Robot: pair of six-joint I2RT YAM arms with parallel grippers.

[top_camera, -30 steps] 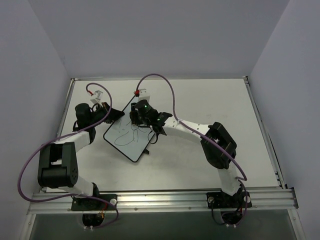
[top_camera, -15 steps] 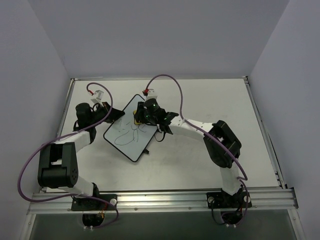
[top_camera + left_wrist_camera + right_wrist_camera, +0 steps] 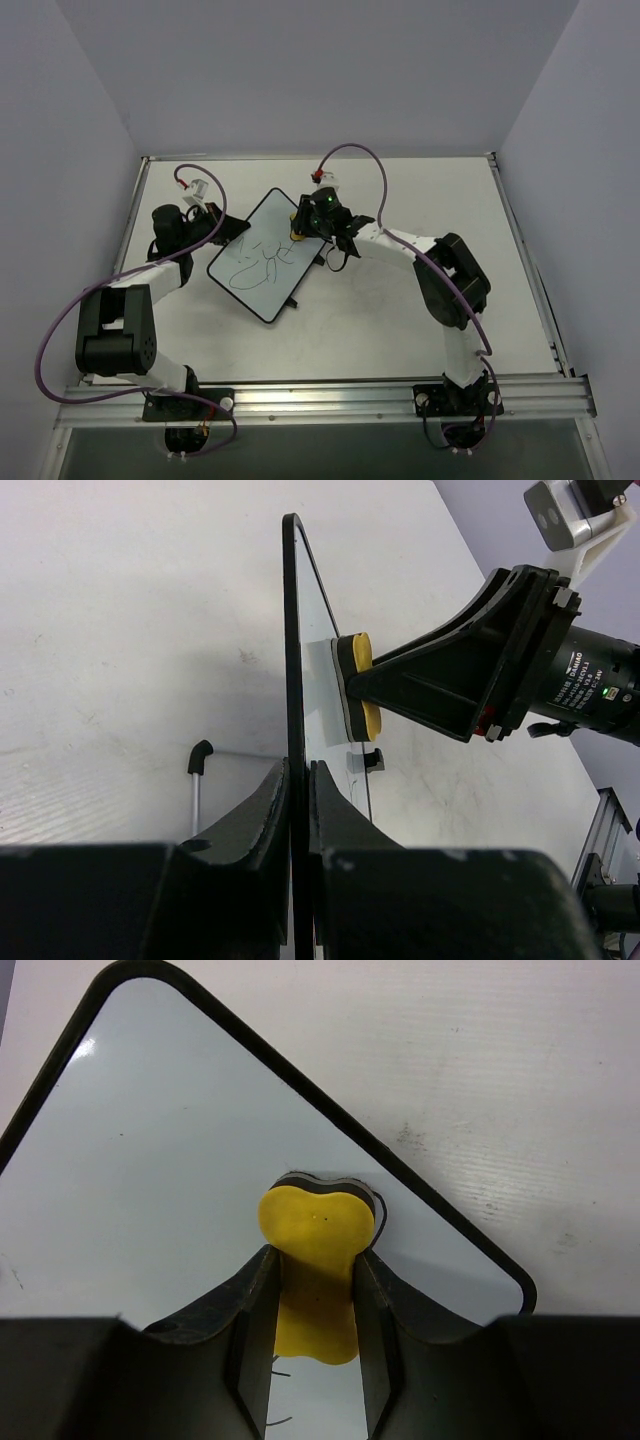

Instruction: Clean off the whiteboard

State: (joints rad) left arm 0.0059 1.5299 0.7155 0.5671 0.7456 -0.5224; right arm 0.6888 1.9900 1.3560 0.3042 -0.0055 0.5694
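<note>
The whiteboard (image 3: 260, 258) lies slanted on the table, white with a thin black frame and dark scribbles on its middle and lower half. My left gripper (image 3: 225, 228) is shut on the board's left edge; in the left wrist view the frame (image 3: 292, 660) runs edge-on between the jaws. My right gripper (image 3: 303, 228) is shut on the small yellow eraser (image 3: 315, 1260), pressing it on the board's far right part near the frame (image 3: 420, 1190). The eraser also shows in the left wrist view (image 3: 358, 685). Scribble ends (image 3: 280, 1365) show just below the eraser.
A small black foot (image 3: 372, 761) sticks out from the board's face side. A thin metal rod with a black tip (image 3: 197, 775) lies on the table behind the board. Purple cables (image 3: 350, 160) arc over both arms. The table's rail (image 3: 320, 395) runs along the near edge.
My right gripper has slid the eraser up and to the right across the board, from its middle to its far right edge. The left gripper and the board have stayed put.
</note>
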